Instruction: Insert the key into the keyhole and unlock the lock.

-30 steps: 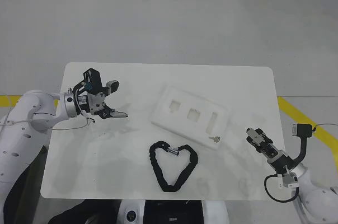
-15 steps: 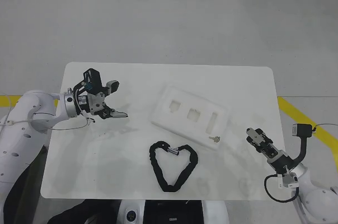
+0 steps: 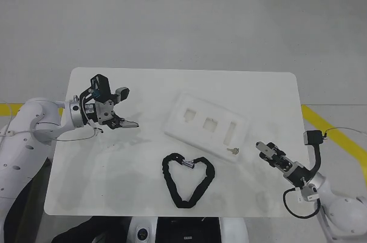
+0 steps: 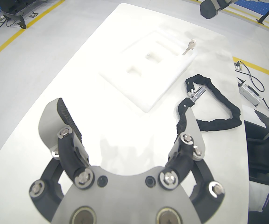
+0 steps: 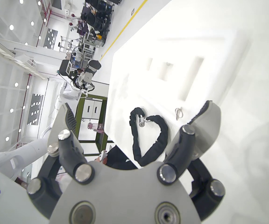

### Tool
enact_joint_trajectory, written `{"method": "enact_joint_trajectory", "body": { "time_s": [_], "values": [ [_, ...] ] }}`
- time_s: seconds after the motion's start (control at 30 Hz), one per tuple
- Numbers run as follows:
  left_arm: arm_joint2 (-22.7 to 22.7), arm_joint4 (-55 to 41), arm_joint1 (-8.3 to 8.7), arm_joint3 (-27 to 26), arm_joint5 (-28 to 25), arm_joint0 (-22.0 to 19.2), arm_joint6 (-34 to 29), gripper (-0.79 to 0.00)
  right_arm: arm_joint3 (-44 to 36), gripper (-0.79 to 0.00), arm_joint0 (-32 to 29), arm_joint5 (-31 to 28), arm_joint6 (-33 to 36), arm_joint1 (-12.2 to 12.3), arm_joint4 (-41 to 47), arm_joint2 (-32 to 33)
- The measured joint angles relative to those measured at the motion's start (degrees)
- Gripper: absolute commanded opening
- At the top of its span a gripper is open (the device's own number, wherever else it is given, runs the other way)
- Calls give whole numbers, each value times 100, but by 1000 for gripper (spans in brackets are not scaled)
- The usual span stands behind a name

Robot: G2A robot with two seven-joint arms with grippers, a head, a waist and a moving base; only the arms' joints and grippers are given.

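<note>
right pincer (image 5: 135,107): has shifted left over the table (image 3: 110,176) toward the key (image 3: 233,150) since a second ago. Its jaws are spread wide and hold nothing. It sits near the key, on its right, not touching it.
left pincer (image 4: 124,106): has kept its place. Its jaws are wide with nothing in them, over the far left of the table, well apart from the other things.
key: lies flat on top of the foam tray (image 3: 192,129), near its near right corner.
lock (image 3: 186,162): a small metal barrel joining the ends of a black chain (image 3: 198,182), which lies in a heart-shaped loop on the near side of the tray, left of the key.
task: by the look of it, barely begun. The key is not yet picked up and the lock appears closed on its chain. Grasping the key, steadying the lock, inserting and turning are all left.
</note>
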Motion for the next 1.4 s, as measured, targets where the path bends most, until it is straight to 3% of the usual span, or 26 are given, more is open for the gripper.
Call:
{"method": "enact_joint_trajectory", "body": {
  "time_s": [0.3, 0.6, 0.87, 0.97, 1.17, 1.4],
  "values": [
    [0, 0, 0, 0, 0, 0, 0, 0, 126, 0, 686, 874, 1215, 76, -220, -477],
    [0, 0, 0, 0, 0, 0, 0, 0, 131, 0, 1156, 1283, 1078, 88, -1205, -1072],
    [0, 0, 0, 0, 0, 0, 0, 0, 406, 0, 1476, 1443, 1119, 78, -1309, -1394],
    [0, 0, 0, 0, 0, 0, 0, 0, 511, -37, 1565, 1522, 1103, 76, -1316, -1451],
    [0, 0, 0, 0, 0, 0, 0, 0, 674, -219, 1719, 1565, 1129, 72, -1291, -1571],
    [0, 0, 0, 0, 0, 0, 0, 0, 769, -215, 1825, 1681, 1159, 75, -1352, -1662]
  ]
}}
